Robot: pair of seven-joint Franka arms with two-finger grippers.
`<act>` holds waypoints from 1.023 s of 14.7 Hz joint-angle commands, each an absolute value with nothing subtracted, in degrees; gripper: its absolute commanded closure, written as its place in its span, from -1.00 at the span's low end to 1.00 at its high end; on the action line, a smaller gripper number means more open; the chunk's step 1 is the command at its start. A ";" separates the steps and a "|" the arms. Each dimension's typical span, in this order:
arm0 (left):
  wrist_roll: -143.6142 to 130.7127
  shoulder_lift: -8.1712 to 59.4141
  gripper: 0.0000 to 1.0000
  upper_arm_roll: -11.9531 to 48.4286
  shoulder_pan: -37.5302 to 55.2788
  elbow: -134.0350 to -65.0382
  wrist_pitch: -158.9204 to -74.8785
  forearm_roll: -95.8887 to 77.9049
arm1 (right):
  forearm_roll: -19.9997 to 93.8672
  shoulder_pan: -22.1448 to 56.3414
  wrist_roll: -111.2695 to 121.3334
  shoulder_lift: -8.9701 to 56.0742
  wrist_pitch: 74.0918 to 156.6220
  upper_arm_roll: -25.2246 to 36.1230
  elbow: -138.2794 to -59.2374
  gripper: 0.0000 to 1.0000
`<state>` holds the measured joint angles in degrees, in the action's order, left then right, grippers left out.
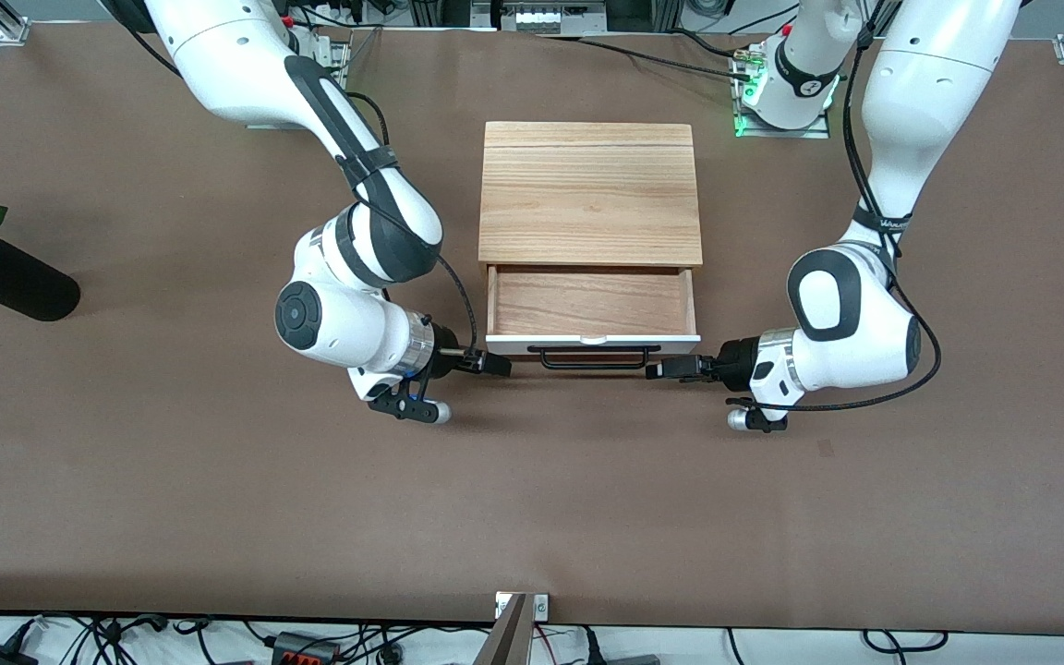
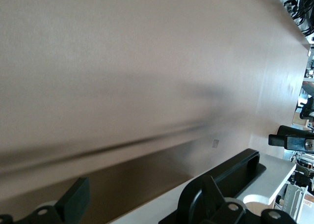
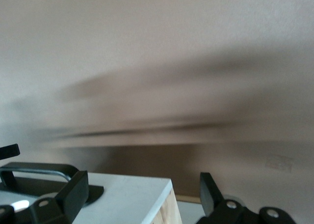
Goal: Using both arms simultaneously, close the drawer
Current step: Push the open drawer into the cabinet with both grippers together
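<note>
The drawer (image 1: 591, 302) is pulled open out of the wooden box (image 1: 590, 189), its white front panel (image 1: 587, 343) and black bar handle (image 1: 598, 360) facing the front camera. My right gripper (image 1: 495, 363) is open at the panel's end toward the right arm. In the right wrist view the panel's corner (image 3: 122, 199) lies between the fingers of the right gripper (image 3: 141, 192). My left gripper (image 1: 666, 369) is open at the panel's other end. In the left wrist view the panel (image 2: 274, 172) and handle (image 2: 230, 172) run past the left gripper (image 2: 142, 202).
A black vase with a red rose (image 1: 6, 277) lies at the right arm's end of the table. Bare brown table (image 1: 532, 499) stretches from the drawer to the front edge. Cables and arm bases line the edge by the robots.
</note>
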<state>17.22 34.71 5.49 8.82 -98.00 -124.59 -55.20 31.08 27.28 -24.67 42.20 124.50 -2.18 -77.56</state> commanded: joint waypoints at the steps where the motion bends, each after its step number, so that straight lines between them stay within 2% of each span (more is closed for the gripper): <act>1: 19.07 32.26 -1.00 5.80 8.61 -101.60 -123.93 -56.78 | 31.99 27.77 -25.84 42.45 121.56 -2.29 -76.38 -1.00; 11: 18.99 32.25 -1.00 6.58 8.62 -102.39 -123.31 -56.78 | 31.99 28.30 -26.37 42.19 112.77 -2.29 -76.29 -1.00; 12: 18.55 32.26 -1.00 6.85 8.09 -102.83 -121.83 -56.78 | 31.99 28.56 -26.54 42.19 112.24 -2.29 -76.29 -1.00; 14: 18.98 32.78 -1.00 6.86 7.04 -102.22 -113.41 -56.78 | 32.08 28.83 -27.59 42.19 111.97 -2.29 -76.29 -1.00; 15: 19.07 32.78 -1.00 6.77 6.68 -102.30 -112.86 -56.69 | 32.08 29.00 -27.68 42.19 111.89 -2.29 -76.29 -1.00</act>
